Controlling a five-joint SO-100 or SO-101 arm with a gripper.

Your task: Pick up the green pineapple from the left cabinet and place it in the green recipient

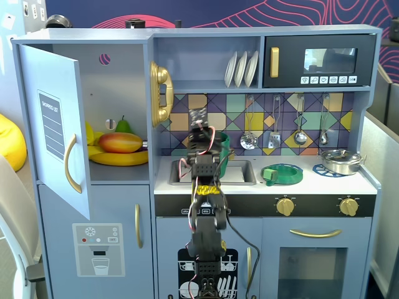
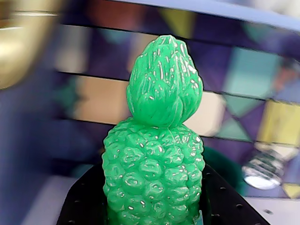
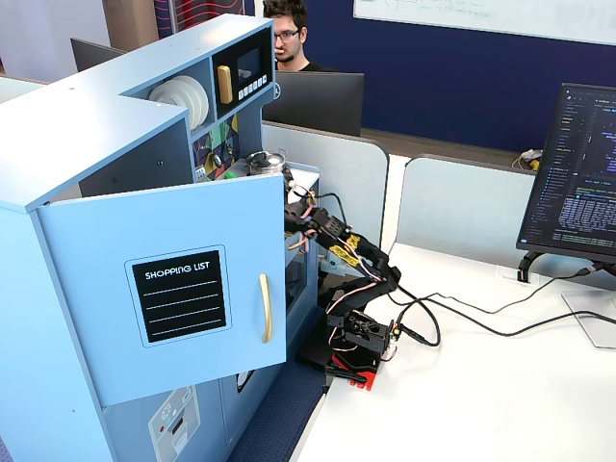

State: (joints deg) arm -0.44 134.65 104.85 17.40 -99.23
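Observation:
The green pineapple (image 2: 154,159) fills the wrist view, upright, with its crown pointing up. My gripper (image 2: 152,208) is shut on its bumpy body, one black finger (image 2: 84,201) on each side. In a fixed view the gripper (image 1: 199,124) is raised above the sink, right of the left cabinet (image 1: 118,81), whose door (image 1: 53,124) stands open. The gripper hides the pineapple there. The green recipient (image 1: 223,144) stands in the sink, partly hidden behind the arm. In another fixed view the gripper (image 3: 294,210) reaches in past the open door (image 3: 183,289).
A mango (image 1: 120,142), bananas (image 1: 121,158) and a green pear (image 1: 123,126) lie in the open cabinet. A gold telephone (image 1: 161,93) hangs on its wall. The sink (image 1: 242,172), a flat green dish (image 1: 282,174) and a metal pot (image 1: 341,161) are on the counter.

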